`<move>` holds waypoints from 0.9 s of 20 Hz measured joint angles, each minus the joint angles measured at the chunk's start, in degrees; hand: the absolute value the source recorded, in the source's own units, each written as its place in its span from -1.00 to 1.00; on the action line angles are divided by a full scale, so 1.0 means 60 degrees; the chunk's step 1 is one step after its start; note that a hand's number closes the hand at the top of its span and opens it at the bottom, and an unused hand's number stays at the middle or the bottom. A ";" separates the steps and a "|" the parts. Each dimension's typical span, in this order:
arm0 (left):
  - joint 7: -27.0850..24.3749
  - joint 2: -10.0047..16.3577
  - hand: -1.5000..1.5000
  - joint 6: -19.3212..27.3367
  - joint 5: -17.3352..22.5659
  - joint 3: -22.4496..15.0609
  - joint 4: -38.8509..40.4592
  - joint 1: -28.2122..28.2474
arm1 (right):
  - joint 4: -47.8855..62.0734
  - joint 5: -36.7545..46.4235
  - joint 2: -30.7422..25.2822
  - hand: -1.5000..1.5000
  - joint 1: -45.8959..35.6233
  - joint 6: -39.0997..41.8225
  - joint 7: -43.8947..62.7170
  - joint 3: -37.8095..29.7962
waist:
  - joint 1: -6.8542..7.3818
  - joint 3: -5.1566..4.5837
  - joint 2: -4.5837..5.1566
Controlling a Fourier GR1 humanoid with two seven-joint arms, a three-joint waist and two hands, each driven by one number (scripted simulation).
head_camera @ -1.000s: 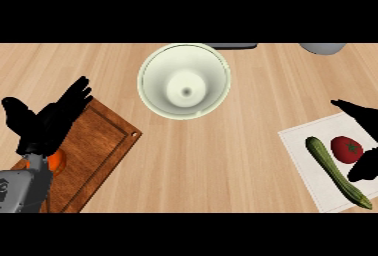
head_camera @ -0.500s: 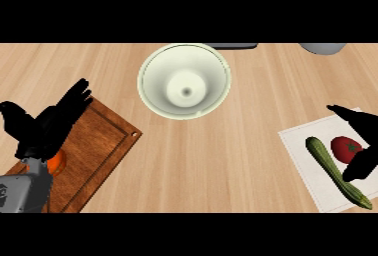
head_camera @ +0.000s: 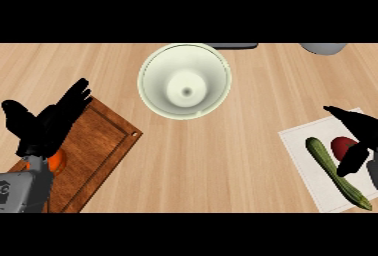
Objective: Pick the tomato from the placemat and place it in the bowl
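A red tomato (head_camera: 342, 146) lies on the white placemat (head_camera: 303, 142) at the right edge, next to a long green cucumber (head_camera: 334, 171). My right hand (head_camera: 359, 140) hovers over the tomato and hides part of it, thumb on its near side and fingers arched past its far side; whether they touch it cannot be told. The pale green bowl (head_camera: 185, 79) stands at the top centre, nothing inside it. My left hand (head_camera: 46, 122) rests open at the left over the wooden board, fingers straight.
A brown wooden cutting board (head_camera: 96, 145) lies at the lower left with an orange object (head_camera: 53, 160) partly hidden under my left wrist. A grey dish (head_camera: 323, 47) and a dark object (head_camera: 235, 45) sit at the counter's far edge.
My right hand has moved left and down over the tomato, covering more of it. The left hand has barely shifted.
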 measured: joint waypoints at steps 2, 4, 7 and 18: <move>-0.0010 -0.0033 0.00 -0.0014 -0.0067 0.0031 0.0049 -0.0078 | 0.0371 0.0113 0.0044 -1.00 -0.0228 -0.0022 -0.0114 -0.0066 | -0.0002 -0.0002 -0.0001; -0.0014 -0.0076 0.00 -0.0082 -0.0058 0.0068 -0.0022 0.0022 | 0.0490 0.0216 0.0077 -1.00 -0.0162 -0.0098 -0.0220 -0.0122 | -0.0004 -0.0009 -0.0007; 0.0050 -0.0234 0.00 0.0030 -0.0186 0.0008 -0.0172 0.0044 | 0.1352 0.0480 0.0118 1.00 -0.0423 -0.0448 -0.0670 -0.0127 | 0.0013 -0.0022 -0.0012; -0.0035 -0.0283 0.00 -0.0239 -0.0269 0.0163 -0.0044 0.0037 | 0.2313 0.1025 0.0105 1.00 -0.0840 -0.1648 -0.2043 -0.0325 | -0.0006 -0.0035 -0.0019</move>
